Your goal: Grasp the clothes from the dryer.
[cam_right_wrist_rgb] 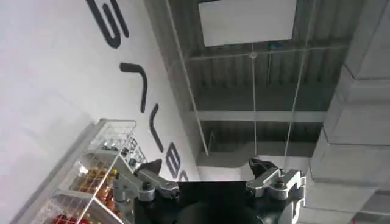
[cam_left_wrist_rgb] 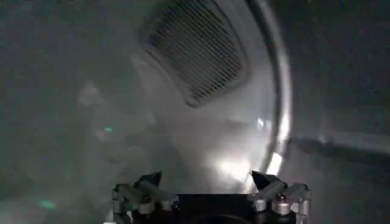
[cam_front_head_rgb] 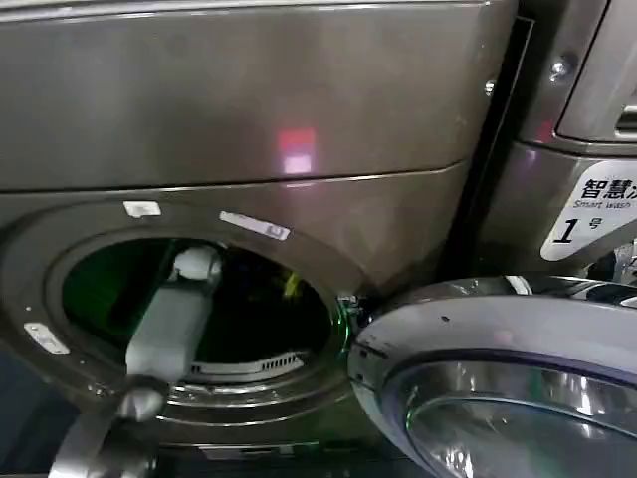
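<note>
Bronze-grey sheet metal forms the front of the dryer (cam_front_head_rgb: 239,110), with a small red light (cam_front_head_rgb: 296,139) glowing on its panel and three white stickers on the porthole rim, their print too small to read. Its grey-rimmed glass door (cam_front_head_rgb: 498,378) hangs open to the right. My left arm (cam_front_head_rgb: 169,319) reaches through the porthole into the dark drum. A sliver of yellow-green from the clothes (cam_front_head_rgb: 291,286) shows deep inside, right of the arm; the navy piece I cannot make out. In the left wrist view, my left gripper (cam_left_wrist_rgb: 210,182) has its fingers spread apart with nothing between them, facing the steel drum wall and a perforated vent (cam_left_wrist_rgb: 198,52). To the right stands a second machine (cam_front_head_rgb: 587,149) whose label (cam_front_head_rgb: 589,209) reads "Smart wash" under Chinese characters, with "1" and another character below. My right gripper (cam_right_wrist_rgb: 210,170) is parked pointing up toward a ceiling, fingers parted and empty, beside a white wall with large dark letters (cam_right_wrist_rgb: 137,85) and a wire shelf (cam_right_wrist_rgb: 100,173) of bottles.
</note>
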Available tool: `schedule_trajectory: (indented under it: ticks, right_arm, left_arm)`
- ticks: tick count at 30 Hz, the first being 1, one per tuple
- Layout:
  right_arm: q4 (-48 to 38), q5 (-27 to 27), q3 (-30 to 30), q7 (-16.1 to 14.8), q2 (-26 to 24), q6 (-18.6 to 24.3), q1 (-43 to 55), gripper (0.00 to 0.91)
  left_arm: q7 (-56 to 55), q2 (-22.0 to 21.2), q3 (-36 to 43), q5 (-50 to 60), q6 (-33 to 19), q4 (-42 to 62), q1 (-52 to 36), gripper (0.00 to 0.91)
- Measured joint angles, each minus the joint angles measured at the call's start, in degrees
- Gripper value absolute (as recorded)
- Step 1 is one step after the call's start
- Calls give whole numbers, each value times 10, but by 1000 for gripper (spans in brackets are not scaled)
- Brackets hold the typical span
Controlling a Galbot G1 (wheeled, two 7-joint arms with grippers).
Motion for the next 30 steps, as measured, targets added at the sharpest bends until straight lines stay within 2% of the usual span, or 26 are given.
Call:
schedule_trajectory:
  ticks: [11,17,22,30]
  right_arm:
    - [11,4,1,-4,14,1,-4,907]
    - [16,7,7,-6,17,2,-10,907]
    - [21,9,6,-6,17,2,-10,907]
    - [22,8,4,-7,18,3,-6,907]
  left_arm:
    - [81,6,-12,330,-41,65,-63,907]
    - [101,0,-6,463,-57,83,-83,907]
    - [110,-2,23,505,-54,102,-99,907]
    - [110,-10,54,501,-42,138,-98,907]
